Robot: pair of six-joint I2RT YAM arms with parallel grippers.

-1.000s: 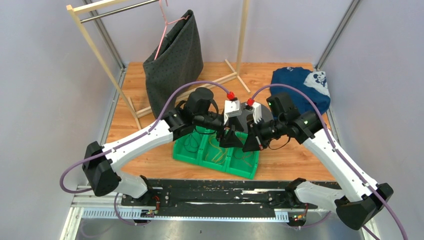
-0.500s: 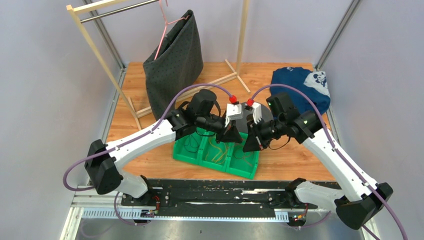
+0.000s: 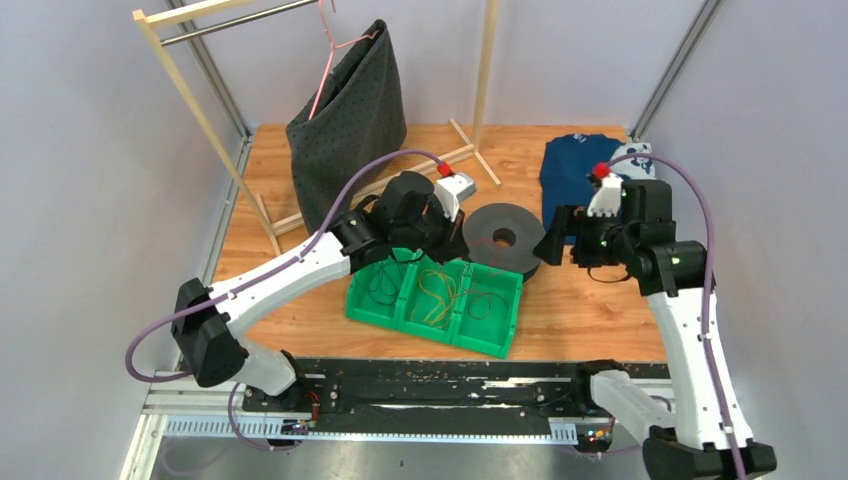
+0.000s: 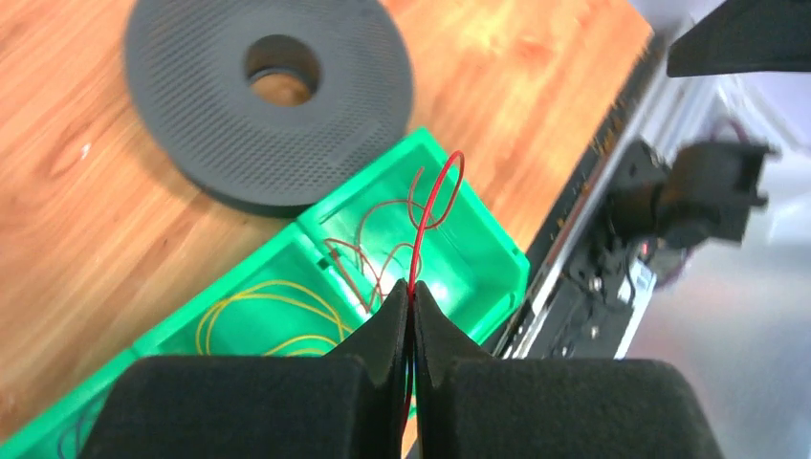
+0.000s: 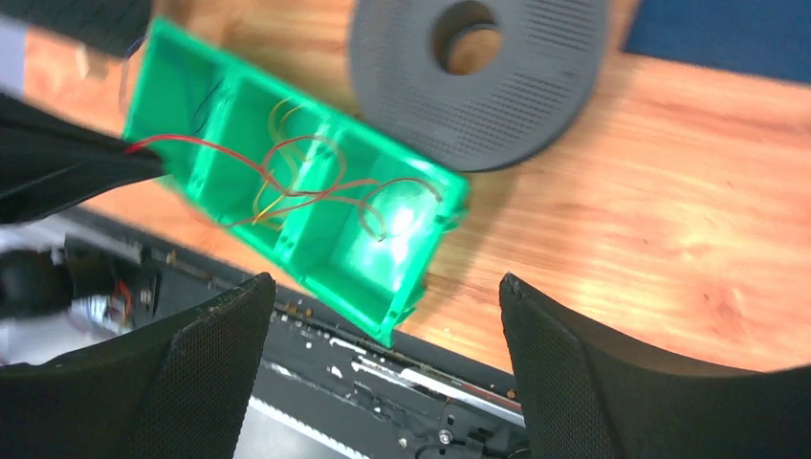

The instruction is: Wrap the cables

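Here the left end effector (image 4: 411, 292) is pinched fully shut on the red cable (image 4: 426, 220), the wire nipped right at the fingertips and arching up in a springy loop above the green bin (image 3: 440, 335). The right end effector (image 5: 383, 282) hangs off to the side with its jaws spread wide and nothing in them. To my eye this is the draw-out step. The grip wants to stay firm and the lift slow and straight up, because the rest of the red strand trails back down across the bin's dividers and looks ready to snag. The right side could then take the slack further along, so coils can be laid evenly. The cable itself is hair-thin, glossy and stiff enough to hold its curve. Its tail lies tangled in the end compartment, nearest the grey perforated disc (image 4: 191, 115) on the counter (image 3: 600, 320). The yellow cable (image 4: 273, 284) sits looped in the middle compartment, and the dark cable (image 3: 378, 290) in the far one.
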